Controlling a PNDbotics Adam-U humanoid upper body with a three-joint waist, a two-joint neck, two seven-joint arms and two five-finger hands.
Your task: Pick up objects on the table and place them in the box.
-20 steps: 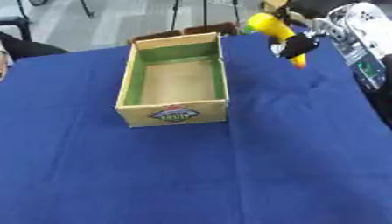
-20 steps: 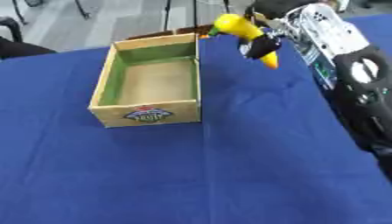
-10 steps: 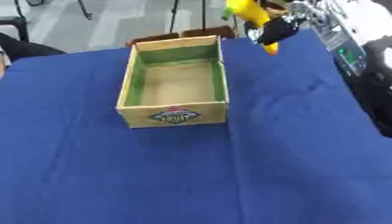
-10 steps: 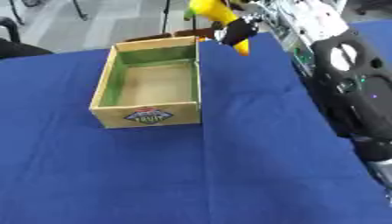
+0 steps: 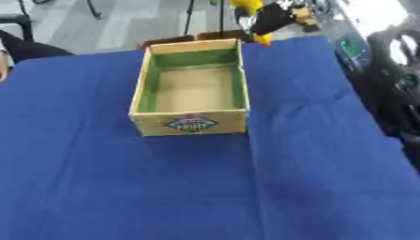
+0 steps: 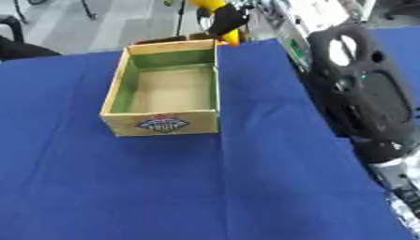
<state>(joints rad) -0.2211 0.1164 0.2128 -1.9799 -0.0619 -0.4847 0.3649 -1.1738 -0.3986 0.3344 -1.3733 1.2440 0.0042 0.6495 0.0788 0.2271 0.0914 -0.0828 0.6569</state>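
A: Task thing first; what is held and where?

B: A yellow object [image 5: 249, 5] with an orange tip at its lower end is seen up at the top edge of the view, above and just beyond the far right corner of the box [image 5: 190, 87]; it is held off the table, not in the box; its kind cannot be made out.

A: Hand state?

B: The right hand [image 5: 272, 18] is curled round the yellow object, dark fingers wrapped over its middle; the right arm [image 6: 361, 93] is seen running down the right side of the right eye view, black with a silver part near the bottom corner; the left hand is not shown in either view.

A: Box?

B: A wooden box, open on top, green on the inner walls, plain cardboard-coloured floor; nothing is seen inside; it is set on the blue cloth [image 5: 205, 187] toward the far middle of the table.

A: Any writing?

B: A dark diamond-shaped label [image 5: 191, 124] is fixed to the near wall; "FRUIT" seems to be written on it, though it is blurred; smaller print cannot be read.

A: Surroundings?

B: Grey floor [image 5: 123, 23] is seen beyond the table's far edge.
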